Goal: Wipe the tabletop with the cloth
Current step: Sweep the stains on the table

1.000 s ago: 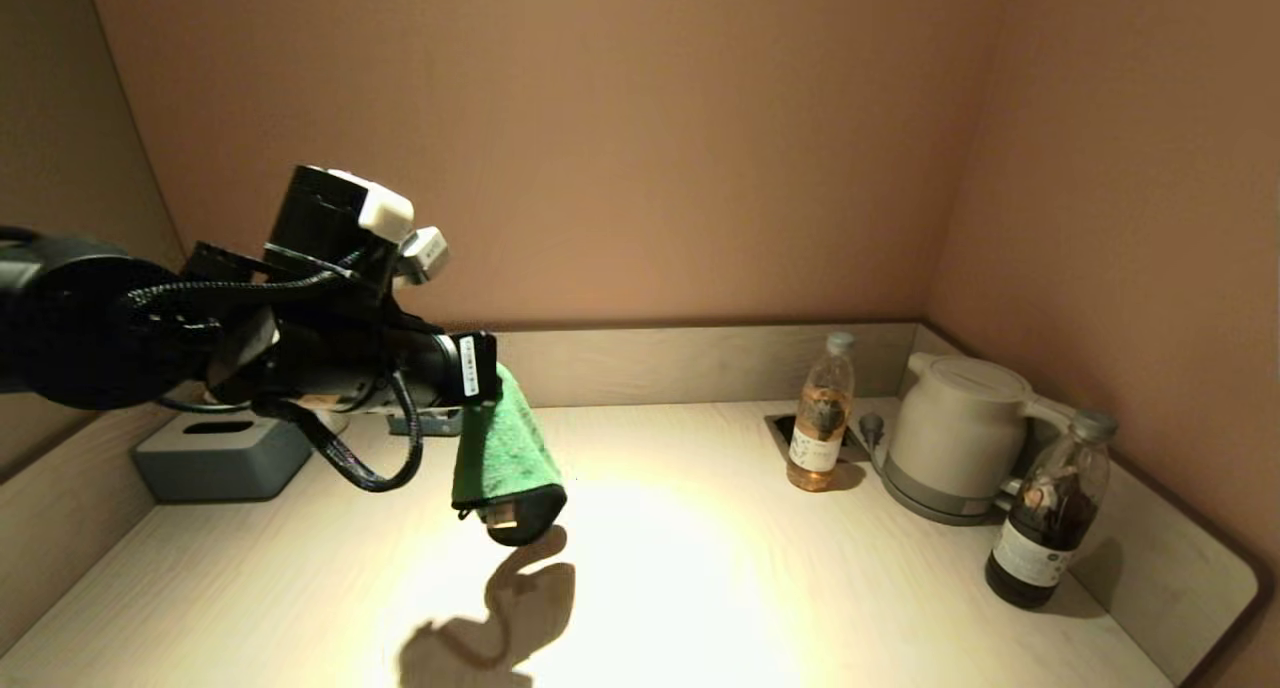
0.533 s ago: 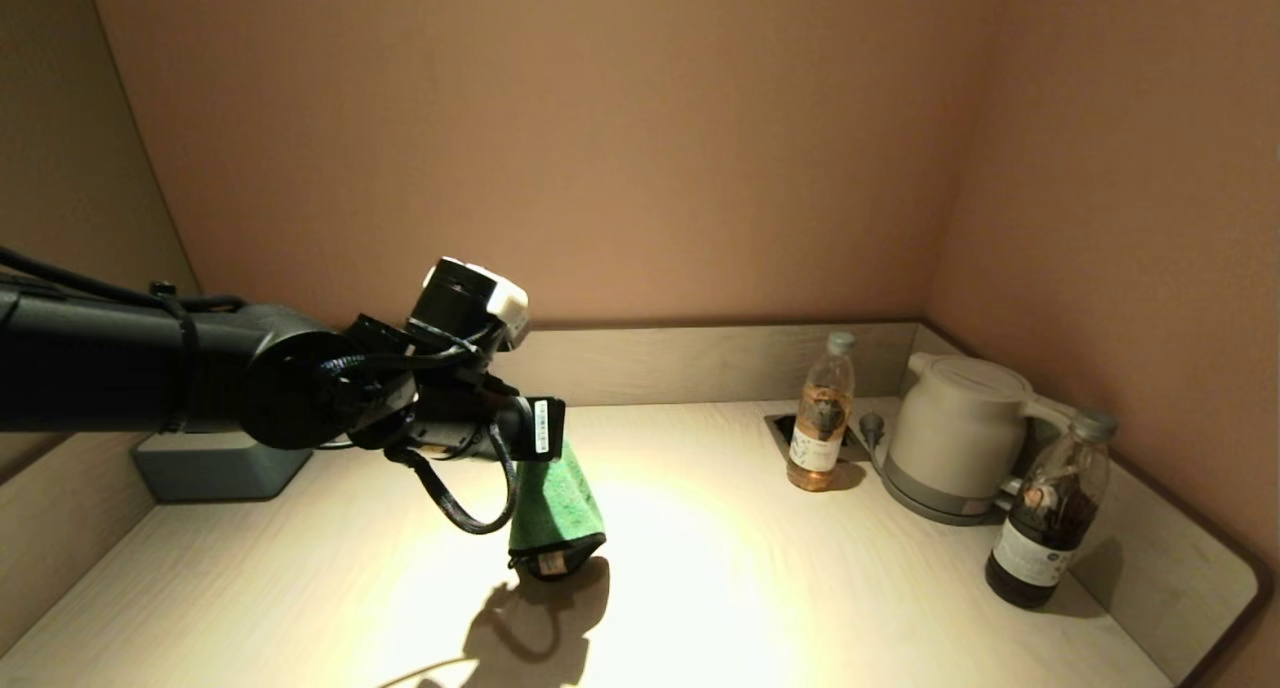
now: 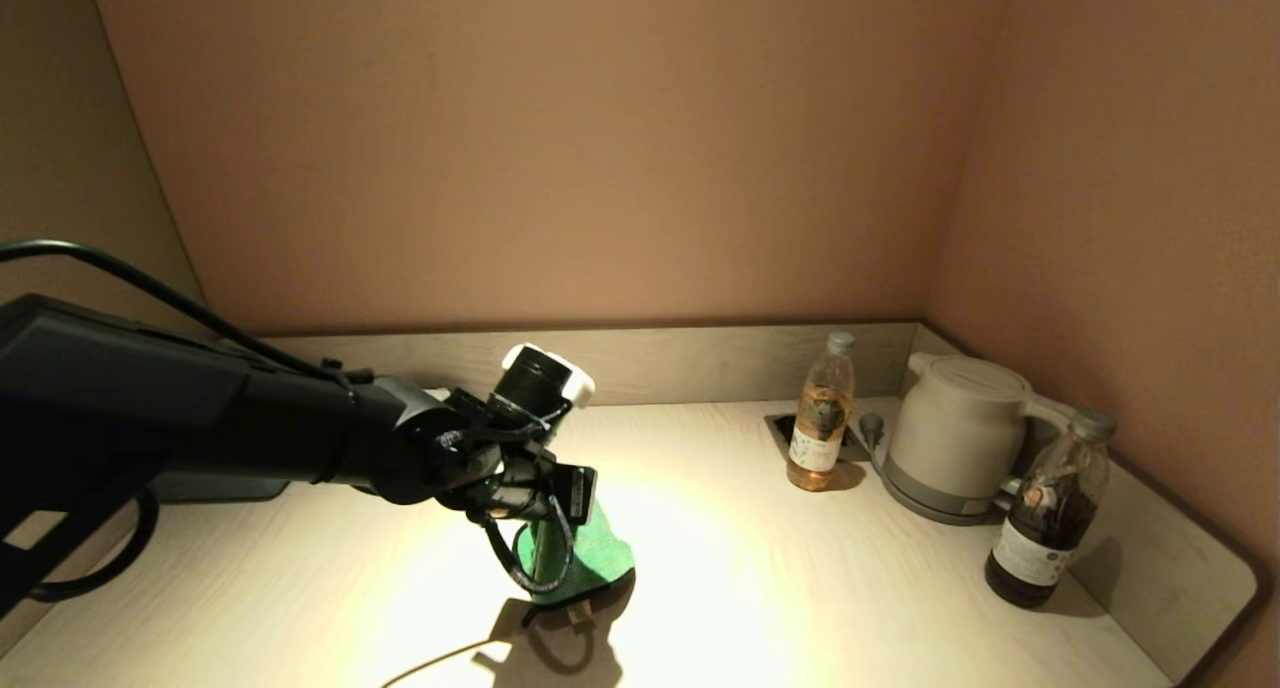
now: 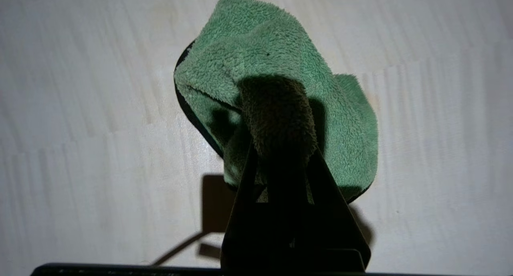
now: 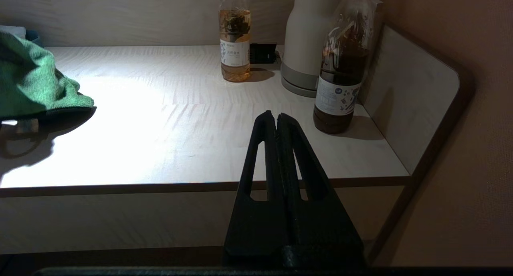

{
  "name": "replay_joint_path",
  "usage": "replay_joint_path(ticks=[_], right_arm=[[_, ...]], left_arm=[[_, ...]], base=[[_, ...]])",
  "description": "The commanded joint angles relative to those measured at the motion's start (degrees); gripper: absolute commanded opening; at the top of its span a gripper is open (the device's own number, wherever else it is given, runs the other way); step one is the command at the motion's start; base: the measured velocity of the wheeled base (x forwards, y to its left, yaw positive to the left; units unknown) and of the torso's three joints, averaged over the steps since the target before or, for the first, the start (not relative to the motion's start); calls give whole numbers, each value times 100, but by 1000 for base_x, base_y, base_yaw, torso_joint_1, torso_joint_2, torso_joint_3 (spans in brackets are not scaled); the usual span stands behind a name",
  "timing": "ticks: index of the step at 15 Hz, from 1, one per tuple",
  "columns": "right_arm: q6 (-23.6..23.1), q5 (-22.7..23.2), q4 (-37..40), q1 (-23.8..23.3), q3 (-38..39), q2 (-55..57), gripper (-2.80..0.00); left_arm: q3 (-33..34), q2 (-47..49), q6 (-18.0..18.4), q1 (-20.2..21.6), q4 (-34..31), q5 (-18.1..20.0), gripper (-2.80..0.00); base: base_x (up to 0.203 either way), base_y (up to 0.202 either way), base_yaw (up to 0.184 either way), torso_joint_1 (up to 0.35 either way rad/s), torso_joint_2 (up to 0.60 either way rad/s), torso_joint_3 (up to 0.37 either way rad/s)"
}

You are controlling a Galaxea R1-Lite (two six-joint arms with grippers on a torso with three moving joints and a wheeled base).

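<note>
My left gripper is shut on the green cloth and holds it low over the middle of the pale wood-grain tabletop. The cloth's lower end looks to rest on the surface. In the left wrist view the cloth bunches around the gripper and spreads over the tabletop. The cloth shows at the edge of the right wrist view. My right gripper is shut and empty, parked in front of the tabletop's front edge, out of the head view.
A pale tea bottle stands by the socket cutout. A white kettle and a dark bottle stand at the right near the raised rim. A grey tissue box is mostly hidden behind my left arm.
My left arm has swung down and to the right with the cloth. The cloth has gone from hanging in the air to reaching the tabletop. The right arm has not moved.
</note>
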State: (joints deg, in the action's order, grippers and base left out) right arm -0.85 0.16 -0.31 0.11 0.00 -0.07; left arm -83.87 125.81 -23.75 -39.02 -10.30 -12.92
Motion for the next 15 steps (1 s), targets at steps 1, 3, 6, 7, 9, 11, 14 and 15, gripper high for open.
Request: replay_joint_path(ticks=[1,3,6,7,9,11,14,15], right_arm=[[-3,2,-4,6,0,7,-280],[-3,2,-4,7,0,7,-280],[-3,2,-4,7,0,7,-280],[-3,2,-4,7,0,7,-280],[-3,2,-4,-2,0,7,-280],[-3,2,-4,7,0,7,-280],[-3,2,-4,-2,0,7,-280],[-3,2,-4,-2,0,7,-280]], left_arm=[[29,584,-100,-203,-593,-186,-280],[92,704,-263,-256,-933,-230,-280],[134,761,-350,-256,-1176,-237,-280],[140,766,-363,-256,-1189,-237,-280],[149,892,-465,-256,-1352,-242,-280],[108,998,-473,-256,-1352,-290,-280],[-15,1051,-473,-256,-1317,-360,-280],[-15,1051,-473,-256,-1317,-360,-280]], base=[[0,0,0,0,0,0],[0,0,0,0,0,0],[0,0,0,0,0,0],[0,0,0,0,0,0],[0,0,0,0,0,0],[0,0,0,0,0,0],[0,0,0,0,0,0],[0,0,0,0,0,0]])
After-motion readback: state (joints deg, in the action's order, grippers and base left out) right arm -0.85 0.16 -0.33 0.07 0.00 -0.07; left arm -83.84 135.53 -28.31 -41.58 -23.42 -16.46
